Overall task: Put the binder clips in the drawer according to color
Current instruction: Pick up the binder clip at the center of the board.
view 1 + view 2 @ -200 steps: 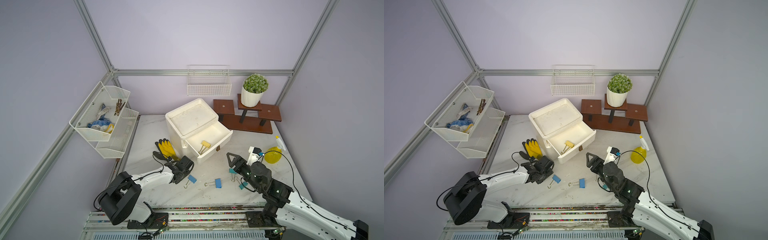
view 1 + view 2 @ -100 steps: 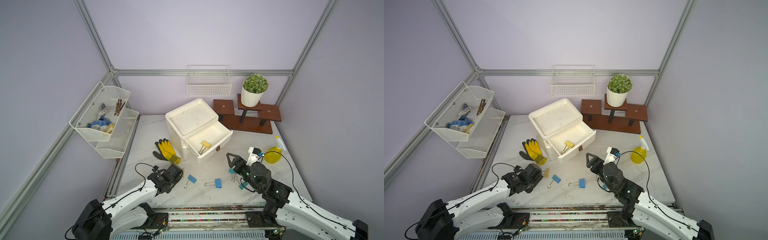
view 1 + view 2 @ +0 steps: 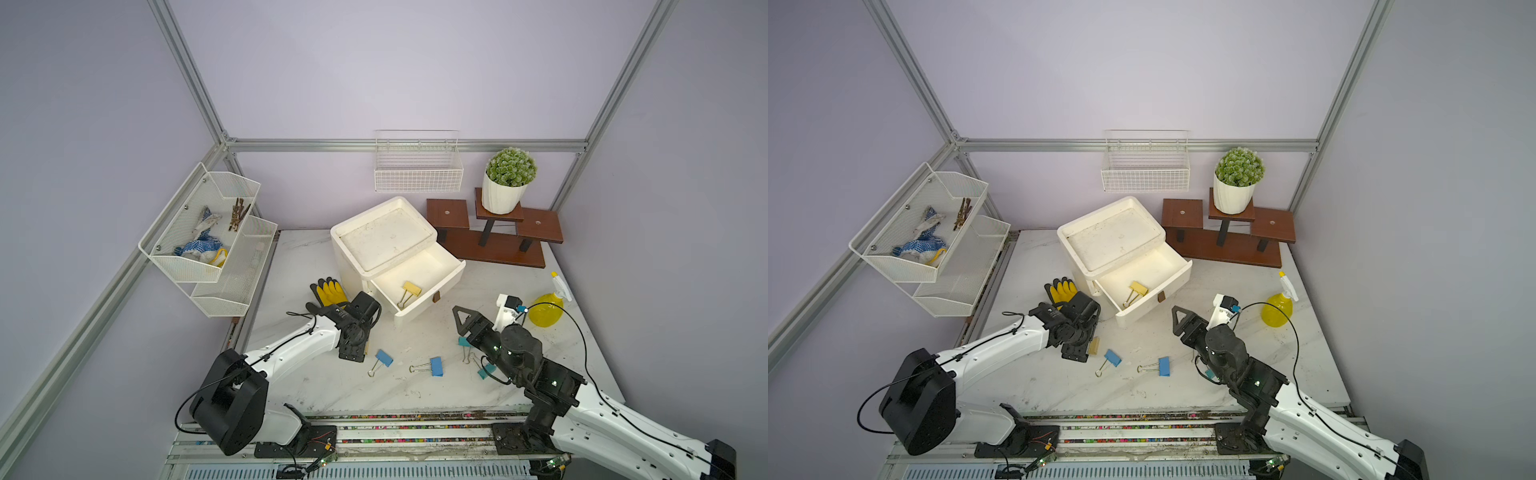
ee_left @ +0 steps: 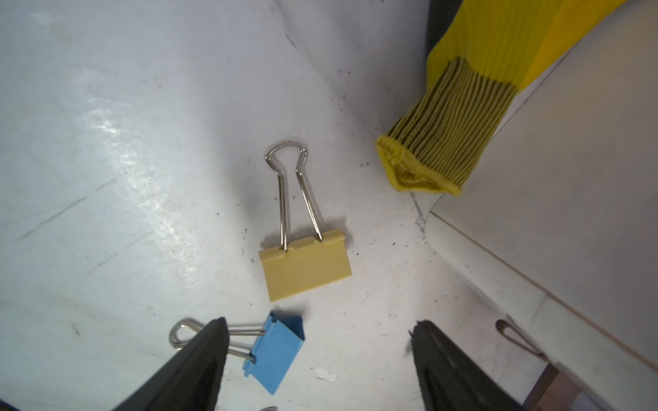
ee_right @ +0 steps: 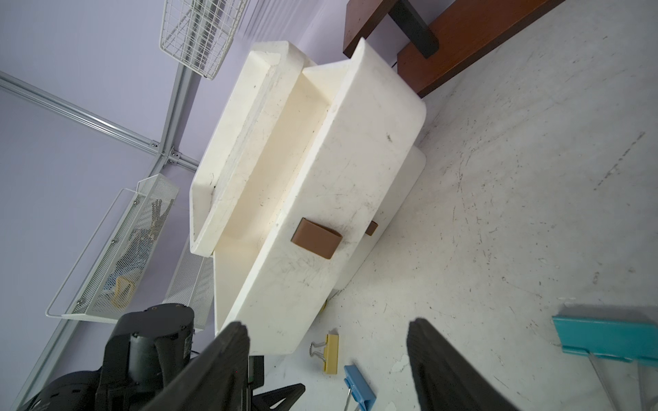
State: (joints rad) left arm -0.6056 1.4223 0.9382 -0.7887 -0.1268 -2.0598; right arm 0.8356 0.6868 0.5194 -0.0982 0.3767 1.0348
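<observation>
No legible text, brand, number or sign in any view. Drawer chest, yellow binder clip, blue binder clip and spray bottle show plain, unmarked surfaces.

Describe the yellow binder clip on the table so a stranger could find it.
Start at the white drawer chest. On the table by its corner, near the yellow glove, lies the clip. It is pale yellow, unlike the blue clip beside it.

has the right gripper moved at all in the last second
No. The right gripper is where it was, jaws open, between the open drawer and the yellow spray bottle.
</observation>
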